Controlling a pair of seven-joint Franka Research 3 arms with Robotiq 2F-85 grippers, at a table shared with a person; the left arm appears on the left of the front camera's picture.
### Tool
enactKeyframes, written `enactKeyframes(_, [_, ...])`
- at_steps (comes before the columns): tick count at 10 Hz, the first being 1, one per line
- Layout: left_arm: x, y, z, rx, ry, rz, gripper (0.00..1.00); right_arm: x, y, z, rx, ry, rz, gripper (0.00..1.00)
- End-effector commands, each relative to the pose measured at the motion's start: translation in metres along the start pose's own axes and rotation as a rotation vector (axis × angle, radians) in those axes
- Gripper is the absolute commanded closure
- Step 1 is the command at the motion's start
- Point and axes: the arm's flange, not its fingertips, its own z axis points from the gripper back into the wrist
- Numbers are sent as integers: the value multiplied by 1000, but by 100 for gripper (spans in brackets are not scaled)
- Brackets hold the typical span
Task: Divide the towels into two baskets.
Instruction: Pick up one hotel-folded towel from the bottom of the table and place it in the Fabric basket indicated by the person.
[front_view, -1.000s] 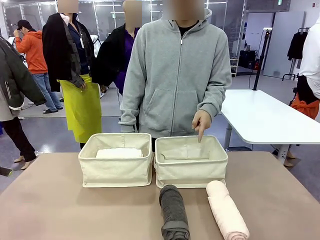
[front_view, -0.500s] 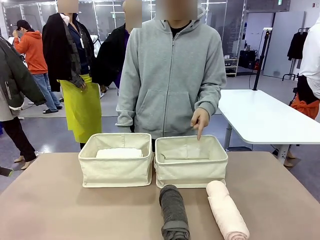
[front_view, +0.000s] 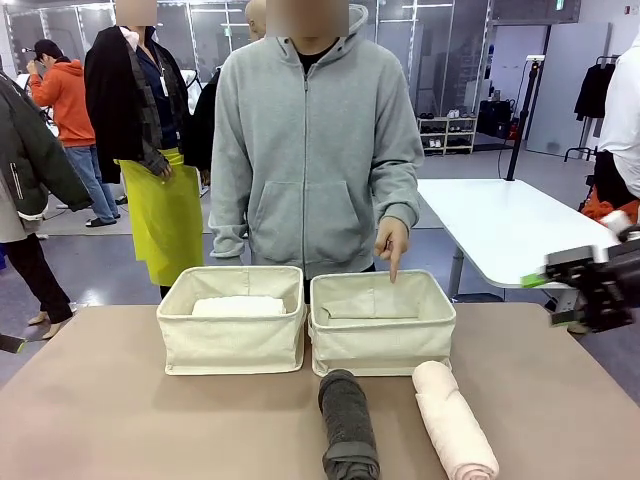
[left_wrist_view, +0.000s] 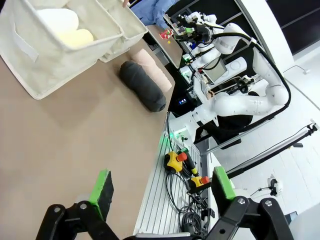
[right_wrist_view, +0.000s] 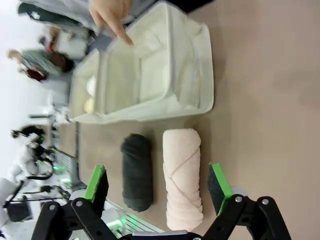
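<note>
The right arm (front_view: 598, 285) has swung in, its jaws wide apart, the left jaws too. The pink towel (right_wrist_view: 182, 177) lies on the desk (right_wrist_view: 260, 100) ahead, between the right jaws. It looks soft and squashy, so pinch its middle.

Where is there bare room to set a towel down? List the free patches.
Free: the broad table patch in front of the left basket, left of the grey towel; the strip right of the pink towel. Crowded: the gap between both towels, and in front of the right basket.
</note>
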Motion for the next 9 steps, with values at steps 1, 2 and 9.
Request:
enactKeyframes(1, [-3, -7, 0, 1, 1, 3, 0, -71, 4, -57, -173, 81, 37, 0])
enactKeyframes(2, [-3, -7, 0, 1, 1, 3, 0, -83, 8, -77, -227, 112, 83, 0])
enactKeyframes(9, [-3, -7, 0, 1, 1, 3, 0, -130, 11, -123, -349, 240, 226, 0])
